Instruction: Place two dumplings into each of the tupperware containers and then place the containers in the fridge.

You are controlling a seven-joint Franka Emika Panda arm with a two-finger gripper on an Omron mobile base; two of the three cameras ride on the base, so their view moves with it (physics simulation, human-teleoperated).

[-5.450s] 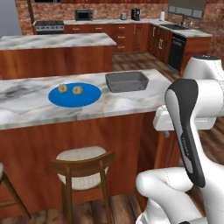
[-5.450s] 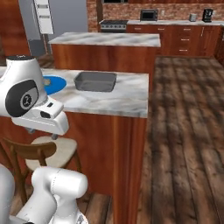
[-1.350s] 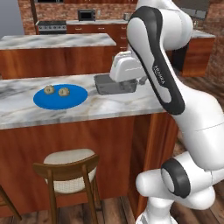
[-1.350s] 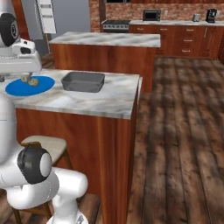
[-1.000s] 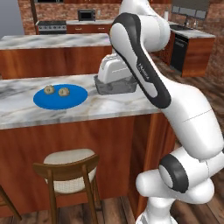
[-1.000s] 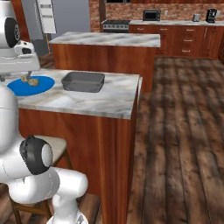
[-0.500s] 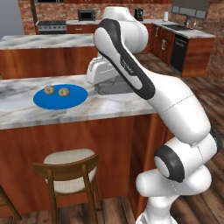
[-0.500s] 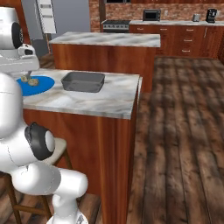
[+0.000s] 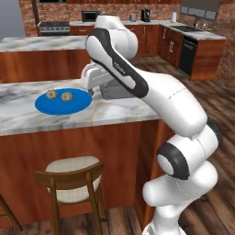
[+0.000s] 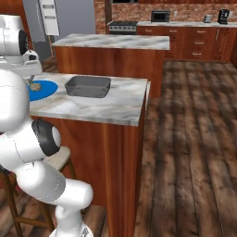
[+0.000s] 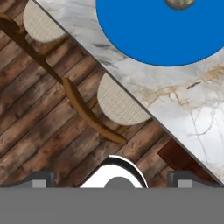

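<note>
Resting on one blue plate (image 9: pixel 64 102), two dumplings (image 9: pixel 52 94) (image 9: pixel 67 96), one container (image 10: pixel 88 86), hand (image 9: pixel 92 90) spread wide.

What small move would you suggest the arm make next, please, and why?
Probably reach farther over the round blue plate toward the nearer lumpy tan dumpling and lower: the open gripper hangs at the plate's edge, holding nothing, and the shallow grey container is empty.

Even, bright rendered light; soft shadows under the white-veined marble counter (image 9: pixel 114 110); textures slightly blurred, no glare.
</note>
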